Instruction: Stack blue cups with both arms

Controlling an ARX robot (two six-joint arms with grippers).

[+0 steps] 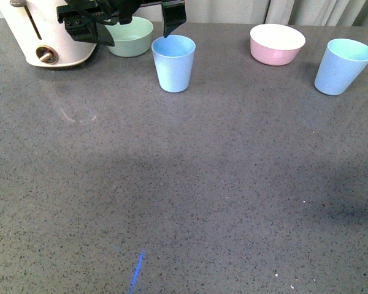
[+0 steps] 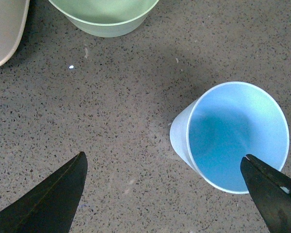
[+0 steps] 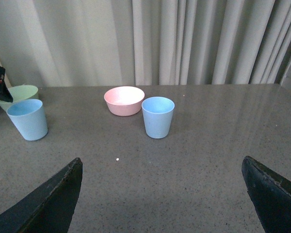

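Two-cup job, barely begun. From the front, saw the left gripper [image 1: 138, 37] poised above the left cup [image 1: 173, 64], with the right cup [image 1: 342, 66] well apart. From the left wrist, found it spread wide and empty, one finger [image 2: 271, 194] over the rim, perhaps inside the mouth, probably to pinch the wall. From the right wrist, found the right gripper [image 3: 161, 160] gaping too, the right cup straight ahead between its fingers.

- Grey speckled table [image 1: 184, 202].
- Far left: a white appliance [image 1: 46, 33], with the green bowl [image 1: 132, 38] just right of it.
- The left blue cup [image 1: 173, 64] stands upright, near the green bowl's right side.
- Far right: the pink bowl [image 1: 276, 46], then the right blue cup [image 1: 342, 66], upright and apart from it.
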